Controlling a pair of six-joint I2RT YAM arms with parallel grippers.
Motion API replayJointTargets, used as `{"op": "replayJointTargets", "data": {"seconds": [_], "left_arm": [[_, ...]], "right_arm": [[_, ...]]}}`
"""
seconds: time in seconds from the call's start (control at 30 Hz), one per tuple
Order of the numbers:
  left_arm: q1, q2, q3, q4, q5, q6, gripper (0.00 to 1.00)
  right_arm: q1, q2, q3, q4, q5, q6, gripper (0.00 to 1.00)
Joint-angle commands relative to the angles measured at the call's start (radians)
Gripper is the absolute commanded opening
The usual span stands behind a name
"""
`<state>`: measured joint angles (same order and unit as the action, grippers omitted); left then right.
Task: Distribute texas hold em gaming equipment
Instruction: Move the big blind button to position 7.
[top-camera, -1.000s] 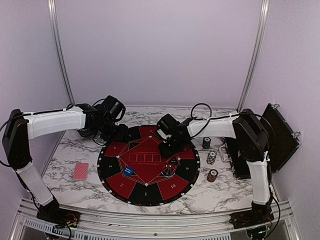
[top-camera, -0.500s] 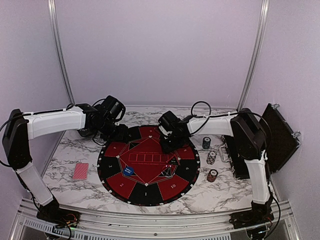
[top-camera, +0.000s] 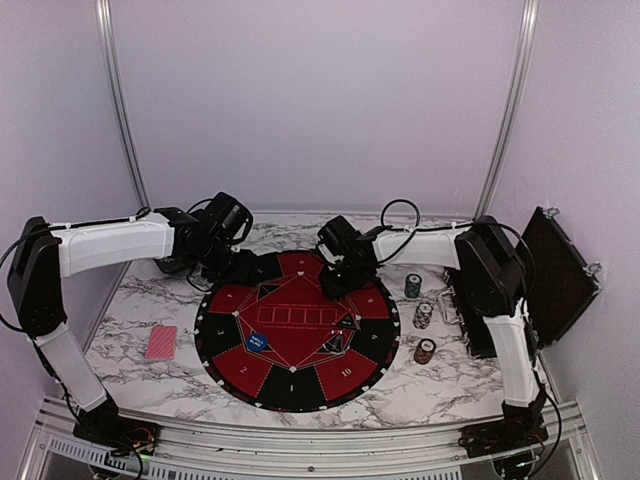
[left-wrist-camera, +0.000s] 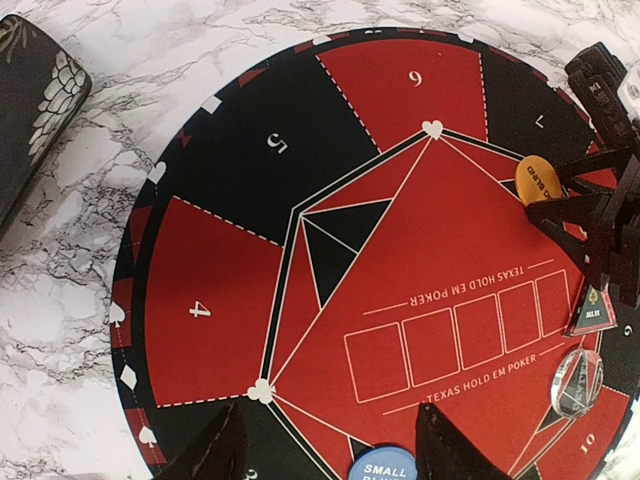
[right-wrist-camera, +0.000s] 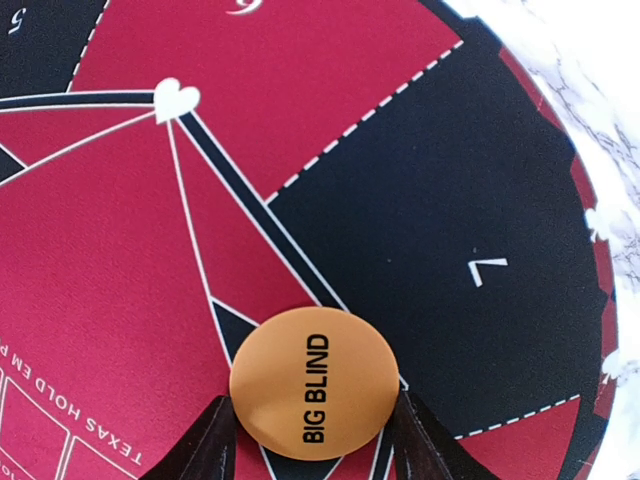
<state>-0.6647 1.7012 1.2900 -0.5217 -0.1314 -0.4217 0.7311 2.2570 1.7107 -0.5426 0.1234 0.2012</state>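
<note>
My right gripper (right-wrist-camera: 312, 404) is shut on the orange disc (right-wrist-camera: 314, 383), marked BIG BLIND, over the far part of the round mat (top-camera: 291, 385) near segment 7. It also shows in the left wrist view. My left gripper (left-wrist-camera: 330, 455) is open and empty above the mat's far left side (top-camera: 240, 265). The blue marker (left-wrist-camera: 383, 468) lies on the mat below its fingers and also shows in the top view (top-camera: 258, 341). A red-backed card (top-camera: 160, 342) lies on the table left of the mat. Three chip stacks (top-camera: 424, 315) stand right of the mat.
A black case (top-camera: 560, 270) stands open at the right edge. A dark patterned box (left-wrist-camera: 30, 110) lies off the mat's far left. A clear disc (left-wrist-camera: 578, 380) and a dark triangular marker (left-wrist-camera: 592, 310) lie on the mat. Marble table (top-camera: 150, 300) surrounds the mat.
My right gripper has moved toward the far edge of the mat with the orange disc in it. The left arm has barely moved.
</note>
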Motion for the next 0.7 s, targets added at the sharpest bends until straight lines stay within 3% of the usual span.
{"op": "replayJointTargets", "data": {"seconds": [0.0, 0.67], "left_arm": [[0.002, 0.014, 0.025, -0.032, 0.007, 0.009, 0.59], [0.002, 0.004, 0.023, -0.032, 0.000, 0.011, 0.60]], "right_arm": [[-0.031, 0.044, -0.016, -0.028, 0.035, -0.011, 0.52], [-0.020, -0.046, -0.003, -0.036, -0.037, -0.018, 0.69]]}}
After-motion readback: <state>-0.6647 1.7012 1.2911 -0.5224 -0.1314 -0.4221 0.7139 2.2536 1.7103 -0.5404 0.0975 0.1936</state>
